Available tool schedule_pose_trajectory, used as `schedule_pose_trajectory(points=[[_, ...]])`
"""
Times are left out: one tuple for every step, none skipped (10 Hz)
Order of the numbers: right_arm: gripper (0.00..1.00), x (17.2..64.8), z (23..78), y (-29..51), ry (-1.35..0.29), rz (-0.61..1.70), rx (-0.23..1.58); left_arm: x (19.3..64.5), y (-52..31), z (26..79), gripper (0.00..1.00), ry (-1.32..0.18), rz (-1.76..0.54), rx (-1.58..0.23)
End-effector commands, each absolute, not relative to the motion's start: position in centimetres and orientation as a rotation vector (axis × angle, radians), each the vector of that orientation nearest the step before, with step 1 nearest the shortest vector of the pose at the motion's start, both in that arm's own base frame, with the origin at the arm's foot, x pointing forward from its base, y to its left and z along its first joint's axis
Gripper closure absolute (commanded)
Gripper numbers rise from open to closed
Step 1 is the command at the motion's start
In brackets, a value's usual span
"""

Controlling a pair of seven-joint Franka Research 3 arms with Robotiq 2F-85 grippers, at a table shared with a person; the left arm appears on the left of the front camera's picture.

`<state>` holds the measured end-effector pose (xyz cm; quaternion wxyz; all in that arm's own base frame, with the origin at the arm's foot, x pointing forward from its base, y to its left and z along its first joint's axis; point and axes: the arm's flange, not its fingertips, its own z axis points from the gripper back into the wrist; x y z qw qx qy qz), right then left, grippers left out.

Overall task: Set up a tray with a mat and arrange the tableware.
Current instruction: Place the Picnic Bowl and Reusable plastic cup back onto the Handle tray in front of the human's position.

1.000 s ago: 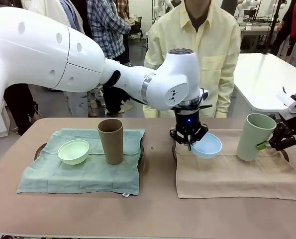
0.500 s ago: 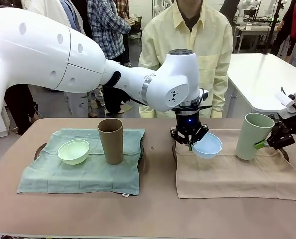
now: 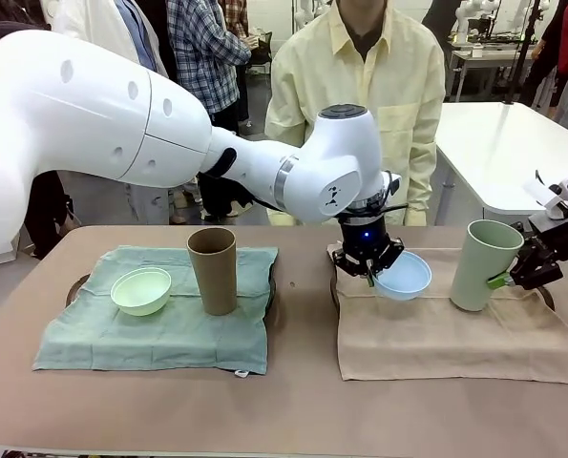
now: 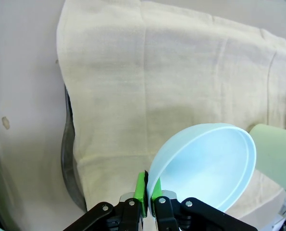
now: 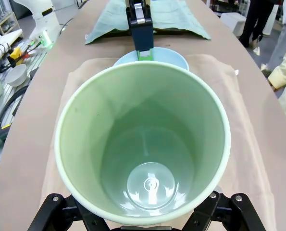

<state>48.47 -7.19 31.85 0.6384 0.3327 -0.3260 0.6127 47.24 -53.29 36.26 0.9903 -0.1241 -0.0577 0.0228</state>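
Note:
My left gripper [image 3: 368,271] reaches across the middle and is shut on the rim of the light blue bowl [image 3: 404,276], which hangs tilted just over the beige mat [image 3: 446,334]. In the left wrist view the green pads [image 4: 142,188] pinch the bowl [image 4: 205,163] at its near edge. My right gripper [image 3: 509,277] is shut on the pale sage green cup [image 3: 483,264], which leans at the mat's right part. The cup [image 5: 143,144] is seen from above, mouth open and empty. The tan brown cup [image 3: 213,270] and the mint bowl [image 3: 141,290] stand on the green mat [image 3: 159,339].
A dark tray rim [image 3: 333,291] shows under the beige mat, and another rim [image 3: 74,286] under the green mat. A person in a pale yellow shirt [image 3: 360,86] stands at the far side. The brown table's front strip [image 3: 284,410] is bare.
The left gripper has carried the blue bowl slightly right. The right gripper has shifted the sage cup a little to the left.

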Motion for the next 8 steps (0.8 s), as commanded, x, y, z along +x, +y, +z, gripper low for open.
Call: schedule_pose_trajectory(points=[[0.16,48.5,31.7,-7.2,-0.704,1.395,0.765,47.3,-53.4,35.6,0.95,-0.149,0.038,-0.247],[0.16,48.6,31.4,-7.2,-0.699,1.392,0.764,47.4,-53.4,35.1,0.95,-0.148,0.037,-0.25],[0.16,48.6,31.4,-7.1,-0.697,1.392,0.763,47.6,-53.5,34.6,0.95,-0.131,0.038,-0.248],[0.16,48.7,31.4,-7.1,-0.697,1.394,0.762,47.7,-53.6,34.3,0.95,-0.123,0.038,-0.247],[0.16,48.8,31.3,-7.1,-0.696,1.395,0.763,47.8,-53.6,34.0,0.95,-0.119,0.038,-0.246],[0.16,48.9,31.1,-7.0,-0.697,1.389,0.763,47.9,-53.6,33.8,0.95,-0.106,0.04,-0.241],[0.16,49.0,31.1,-7.0,-0.695,1.392,0.764,47.9,-53.5,33.6,0.95,-0.098,0.047,-0.238],[0.0,49.1,31.1,-7.0,-0.69,1.388,0.76,48.0,-53.5,33.6,0.54,-0.092,0.056,-0.235]])
